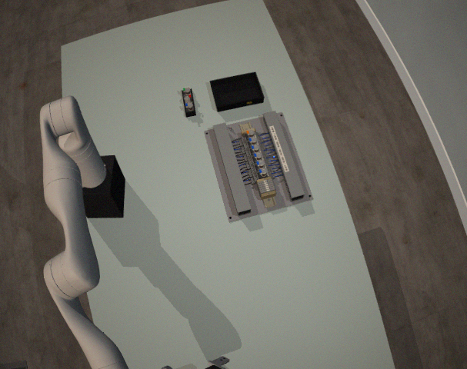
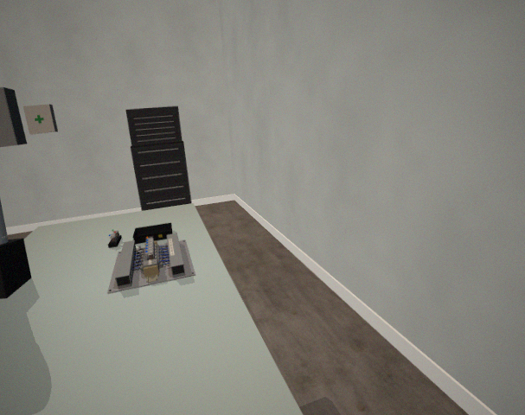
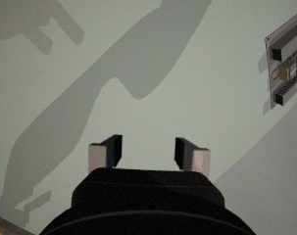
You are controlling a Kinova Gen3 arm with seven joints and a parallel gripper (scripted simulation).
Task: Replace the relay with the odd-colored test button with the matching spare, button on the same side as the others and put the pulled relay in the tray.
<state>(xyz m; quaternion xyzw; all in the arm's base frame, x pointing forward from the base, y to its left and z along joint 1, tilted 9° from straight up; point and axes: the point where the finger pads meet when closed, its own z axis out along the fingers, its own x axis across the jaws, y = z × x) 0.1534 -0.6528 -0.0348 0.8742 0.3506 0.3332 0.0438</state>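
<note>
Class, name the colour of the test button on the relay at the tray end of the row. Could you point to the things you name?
The test button [image 1: 248,132] is blue; the top view shows it best.

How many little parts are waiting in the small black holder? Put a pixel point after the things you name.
3 spare relays [image 1: 188,98] in the holder [image 1: 191,113]: green-buttoned at the top-view upper end, red-buttoned in the middle, blue-buttoned at the lower end.
</note>
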